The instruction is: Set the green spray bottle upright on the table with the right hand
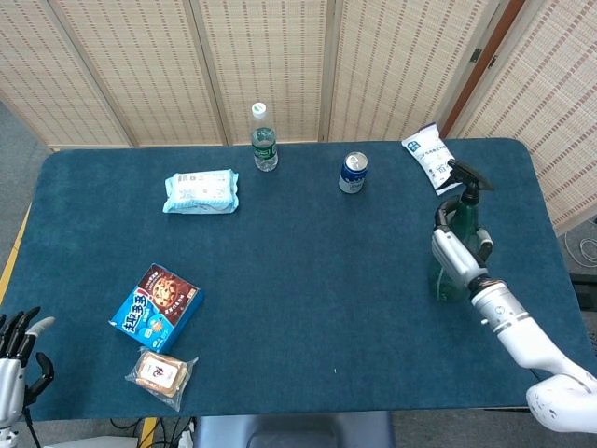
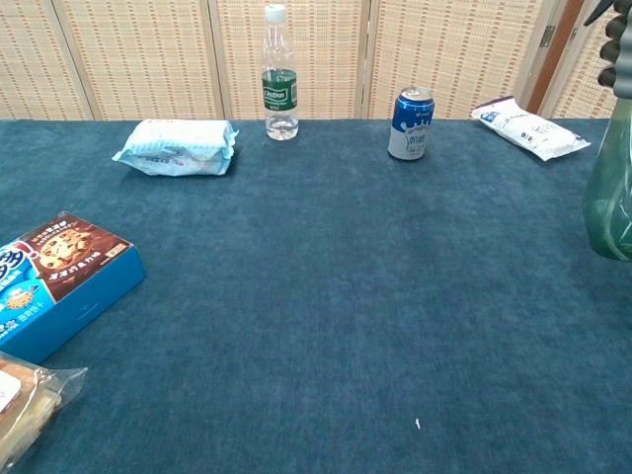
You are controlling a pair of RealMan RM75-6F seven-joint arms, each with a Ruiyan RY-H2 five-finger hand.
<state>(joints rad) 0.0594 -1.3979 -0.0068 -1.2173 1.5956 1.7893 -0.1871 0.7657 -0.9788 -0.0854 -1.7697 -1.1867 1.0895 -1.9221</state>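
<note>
The green spray bottle [image 1: 454, 233] stands upright near the table's right edge, with its black trigger head [image 1: 469, 177] on top. My right hand [image 1: 460, 252] wraps around its body and grips it. The chest view shows only the bottle's left side [image 2: 609, 188] at the right border, its base low on the blue cloth; the right hand's fingers show above it. My left hand [image 1: 19, 347] hangs off the table's front left corner, fingers apart and holding nothing.
A white pouch [image 1: 429, 157] lies just behind the bottle, and a blue can [image 1: 353, 173] stands to its left. A water bottle [image 1: 265, 137] and a wipes pack [image 1: 201, 192] sit at the back. A cookie box [image 1: 156, 306] and a wrapped snack [image 1: 160, 373] lie front left.
</note>
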